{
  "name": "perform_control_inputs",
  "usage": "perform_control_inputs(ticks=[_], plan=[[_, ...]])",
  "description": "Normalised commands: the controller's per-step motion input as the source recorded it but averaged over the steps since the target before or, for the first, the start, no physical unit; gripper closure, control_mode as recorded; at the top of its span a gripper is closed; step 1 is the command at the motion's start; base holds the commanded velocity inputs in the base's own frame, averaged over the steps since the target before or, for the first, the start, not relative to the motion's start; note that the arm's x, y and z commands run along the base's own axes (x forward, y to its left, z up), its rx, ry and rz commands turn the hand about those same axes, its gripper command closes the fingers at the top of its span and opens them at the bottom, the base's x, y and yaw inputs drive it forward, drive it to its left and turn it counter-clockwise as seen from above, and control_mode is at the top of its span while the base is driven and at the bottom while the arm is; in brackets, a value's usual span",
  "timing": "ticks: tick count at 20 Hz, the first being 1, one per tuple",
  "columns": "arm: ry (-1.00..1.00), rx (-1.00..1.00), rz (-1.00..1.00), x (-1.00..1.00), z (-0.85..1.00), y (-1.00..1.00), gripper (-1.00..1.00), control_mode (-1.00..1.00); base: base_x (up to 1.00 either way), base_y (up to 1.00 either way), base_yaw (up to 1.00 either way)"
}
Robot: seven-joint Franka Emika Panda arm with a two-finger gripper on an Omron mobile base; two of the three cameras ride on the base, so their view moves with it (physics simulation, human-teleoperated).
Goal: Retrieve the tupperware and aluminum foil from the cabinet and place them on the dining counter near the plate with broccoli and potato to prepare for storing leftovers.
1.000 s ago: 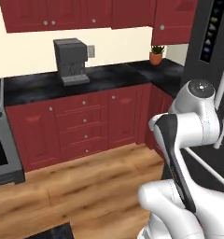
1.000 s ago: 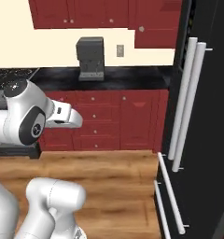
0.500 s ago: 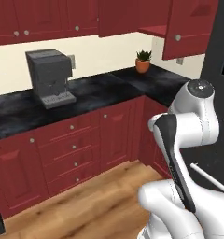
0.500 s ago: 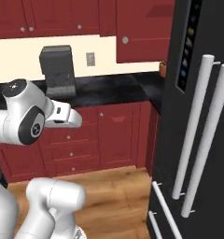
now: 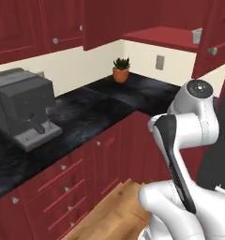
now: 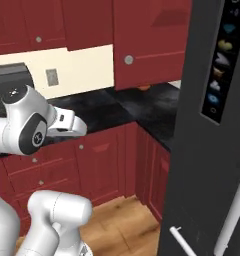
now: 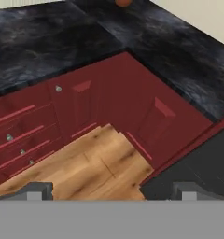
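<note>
- Reaching up to the cabinet (image 5: 163,36) looks like the next step; it hangs open at the far right above the wall counter (image 5: 86,117), its red shelf bare in front.
- Sitting at the right end of that shelf is the tupperware (image 5: 197,36), a small grey-clear box close to the open door (image 5: 217,44). Whether the foil box lies deeper in, I cannot tell.
- Risk, left side: a wide swing of the arm could catch the coffee machine (image 5: 23,110) or the potted plant (image 5: 120,69) on the counter.
- Risk, right side: the tall black fridge (image 6: 212,125) stands near the arm, so the elbow could strike it on the way up.
- Risk at the shelf: the light container could be pushed backward or knocked off the edge if the fingers come in too low.
- The gripper (image 7: 113,192) is spread wide with nothing between its fingers, aimed down at the wooden floor (image 7: 86,163).
- Count: one coffee machine, one plant, two wall sockets (image 5: 160,62), one container, one fridge.
</note>
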Motion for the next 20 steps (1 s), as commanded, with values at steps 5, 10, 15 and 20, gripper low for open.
perform_control_inputs(ticks=[5, 10, 15, 20], plan=[[0.0, 0.0, 0.0, 0.0, 0.0, 0.0, -1.0, 1.0, 0.68, 0.44, -0.64], [0.0, 0.0, 0.0, 0.0, 0.0, 0.0, -1.0, 1.0, 0.36, 0.32, -0.76], [0.0, 0.0, 0.0, 0.0, 0.0, 0.0, -1.0, 1.0, 0.43, 0.53, -0.75], [0.0, 0.0, 0.0, 0.0, 0.0, 0.0, -1.0, 1.0, 0.61, 0.8, -0.57]])
